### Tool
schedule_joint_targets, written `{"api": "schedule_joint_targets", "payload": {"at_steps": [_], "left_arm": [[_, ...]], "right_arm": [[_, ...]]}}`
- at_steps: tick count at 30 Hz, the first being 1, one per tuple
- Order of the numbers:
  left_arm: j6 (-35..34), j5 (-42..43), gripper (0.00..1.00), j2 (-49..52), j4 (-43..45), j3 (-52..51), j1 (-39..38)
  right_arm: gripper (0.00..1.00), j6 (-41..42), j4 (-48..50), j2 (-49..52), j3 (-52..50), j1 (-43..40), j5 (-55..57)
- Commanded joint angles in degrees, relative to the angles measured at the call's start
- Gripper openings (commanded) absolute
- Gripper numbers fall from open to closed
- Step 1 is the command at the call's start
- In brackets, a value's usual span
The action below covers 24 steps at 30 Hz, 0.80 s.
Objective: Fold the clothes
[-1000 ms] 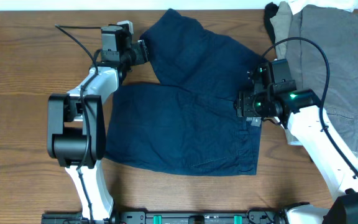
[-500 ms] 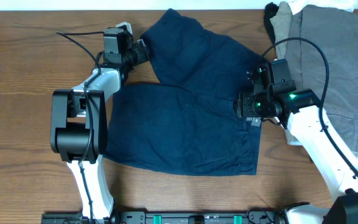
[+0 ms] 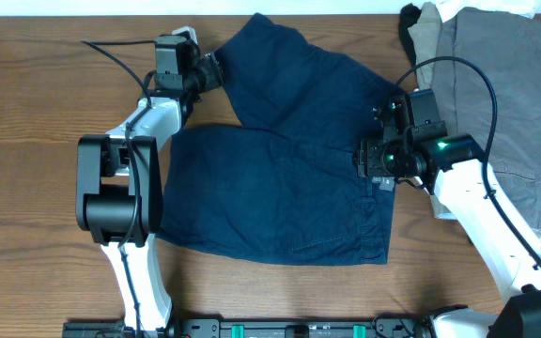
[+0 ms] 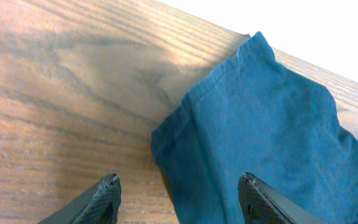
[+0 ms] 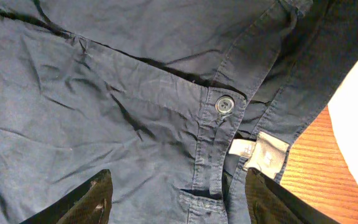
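Note:
A large dark navy crinkled garment (image 3: 280, 160), a pair of shorts, lies spread on the wooden table, one leg angled to the back. My left gripper (image 3: 212, 73) is open above that leg's hem corner (image 4: 229, 124), which lies between its fingers (image 4: 179, 186). My right gripper (image 3: 372, 161) is open over the waistband, where a button (image 5: 224, 106) and a small pale tag (image 5: 263, 154) show; its fingers (image 5: 179, 193) straddle the fly. A grey garment (image 3: 510, 103) lies at the right.
A beige-grey garment (image 3: 430, 33), a black one (image 3: 409, 23) and a white one (image 3: 458, 9) are piled at the back right corner. The table's far edge runs just behind the shorts. Bare wood (image 3: 36, 188) lies to the left.
The left gripper has shifted slightly toward the back edge at the leg hem. The right arm and the garment have not moved.

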Motion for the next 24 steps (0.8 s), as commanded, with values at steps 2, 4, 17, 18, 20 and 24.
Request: {"api": "schedule_joint_targets", "payload": {"at_steps": [2,4,17,18,20,24], "left_arm": [[2.7,-1.3,0.62,2.8,-2.0,3.4,-0.1],[3.1,-1.3,0.62,4.3,-3.2,4.6,-0.4],[4.3,-1.6,0.62,8.8,-5.1,8.8,-2.0],[4.3,-1.5,0.62,9.0,-5.1,8.8,-2.0],[4.3,-1.5,0.62,9.4,-5.1,8.8,-2.2],[4.3,-1.3,0.40,10.0,-4.6,8.8,-2.7]], "right_arm": [[0.67,0.1,0.3,0.0,0.5,0.4,0.4],[0.67,0.1,0.4,0.0,0.5,0.4,0.4],[0.68,0.1,0.4,0.0,0.5,0.4,0.4],[0.68,0.1,0.6,0.0,0.5,0.4,0.4],[0.68,0.1,0.9,0.0,0.5,0.4,0.4],[0.68,0.1,1.0,0.0,0.5,0.4,0.4]]}}
